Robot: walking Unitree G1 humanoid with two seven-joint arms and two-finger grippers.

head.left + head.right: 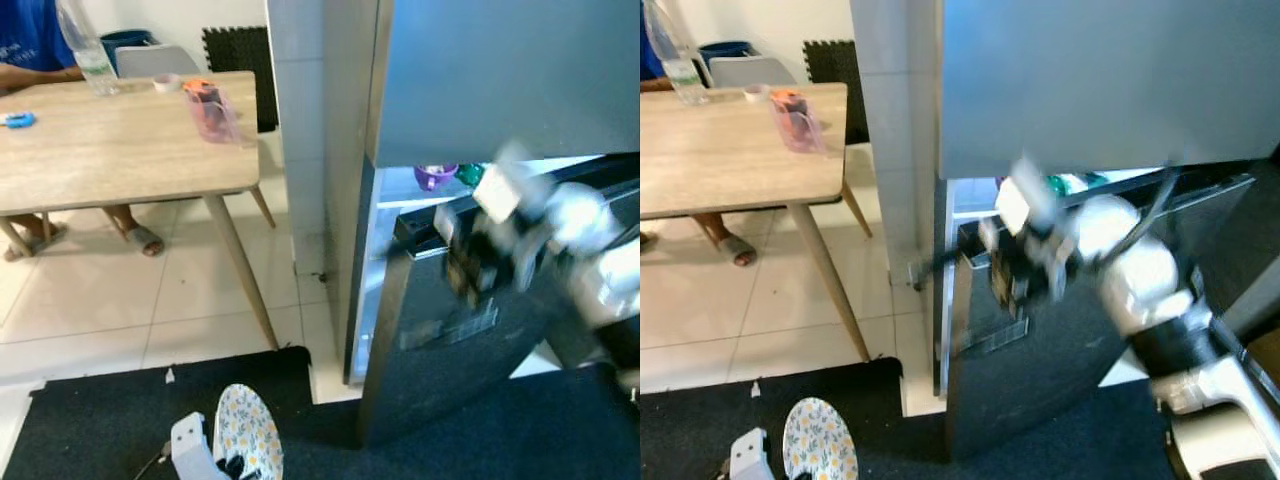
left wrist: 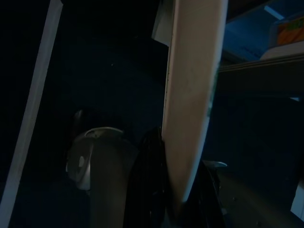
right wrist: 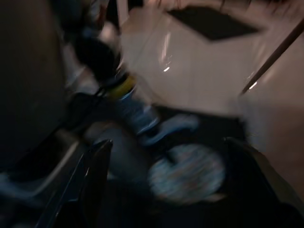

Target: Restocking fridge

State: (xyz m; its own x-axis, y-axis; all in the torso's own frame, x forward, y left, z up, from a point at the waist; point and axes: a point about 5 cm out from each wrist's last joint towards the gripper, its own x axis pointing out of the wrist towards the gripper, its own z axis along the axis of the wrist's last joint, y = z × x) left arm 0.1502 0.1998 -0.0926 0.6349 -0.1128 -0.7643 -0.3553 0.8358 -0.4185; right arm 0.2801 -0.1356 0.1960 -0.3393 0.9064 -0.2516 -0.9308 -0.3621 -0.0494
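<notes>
Silver right arm (image 1: 1130,270), black elbow band, black pincer (image 1: 1015,275) fingers

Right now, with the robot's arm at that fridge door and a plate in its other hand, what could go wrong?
The right gripper is at the top edge of the half-open lower fridge door, and it is blurred, so its hold may be unsure and could slip. The left gripper holds a floral plate on edge, low by the dark mat; it might slide out or knock the door.

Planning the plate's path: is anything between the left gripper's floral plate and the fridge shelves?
Yes. The dark lower fridge door stands only partly open in front of the lit shelves, and the right gripper is at its edge.
</notes>
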